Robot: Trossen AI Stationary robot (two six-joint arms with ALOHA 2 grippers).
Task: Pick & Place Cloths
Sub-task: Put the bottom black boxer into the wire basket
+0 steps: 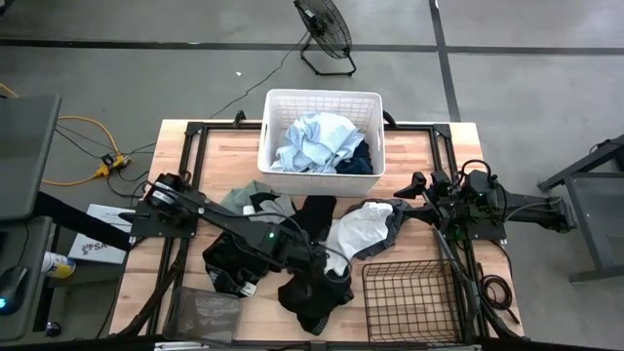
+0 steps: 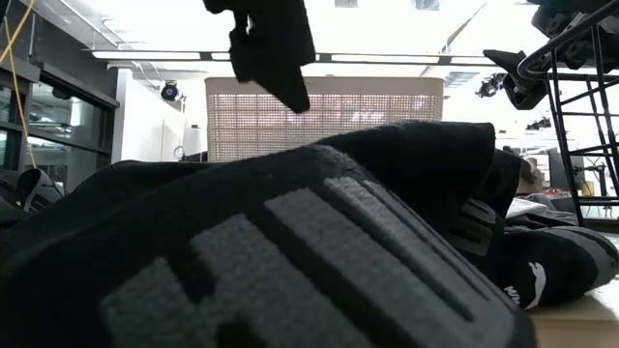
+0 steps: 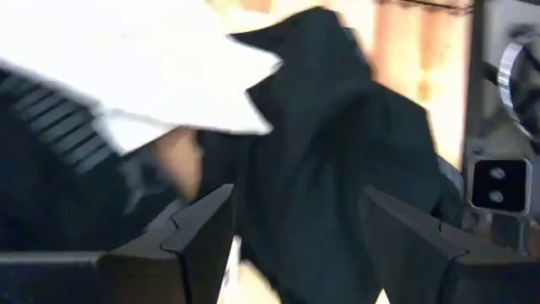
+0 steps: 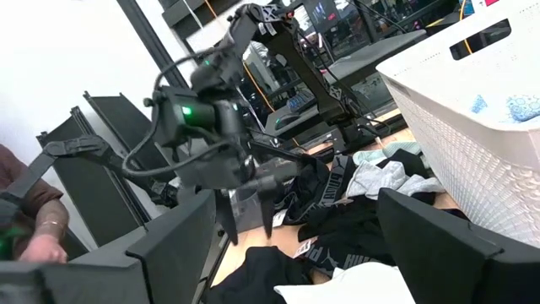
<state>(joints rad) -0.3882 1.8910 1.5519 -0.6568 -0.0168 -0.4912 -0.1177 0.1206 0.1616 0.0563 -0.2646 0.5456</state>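
Note:
Several cloths lie on the wooden table: a white-grey one (image 1: 359, 231), a sage green one (image 1: 246, 199), and black ones (image 1: 312, 297) (image 1: 314, 212) (image 1: 230, 257). A light blue cloth (image 1: 314, 139) and a dark navy one (image 1: 359, 156) lie in the white basket (image 1: 275, 105). My left gripper (image 1: 324, 265) (image 3: 295, 228) is open and points down just over the near black cloth (image 3: 337, 143), apart from it in the right wrist view (image 4: 257, 221). My right gripper (image 1: 408, 198) (image 4: 295, 245) is open and empty, beside the white-grey cloth's right edge. A black cloth with grey print (image 2: 290, 251) fills the low view.
A black wire basket (image 1: 409, 298) stands at the table's near right. A flat grey-clear bag (image 1: 207, 314) lies at the near left. A fan (image 1: 327, 34) stands on the floor beyond the table. A person's hand (image 4: 38, 236) shows past the table's left side.

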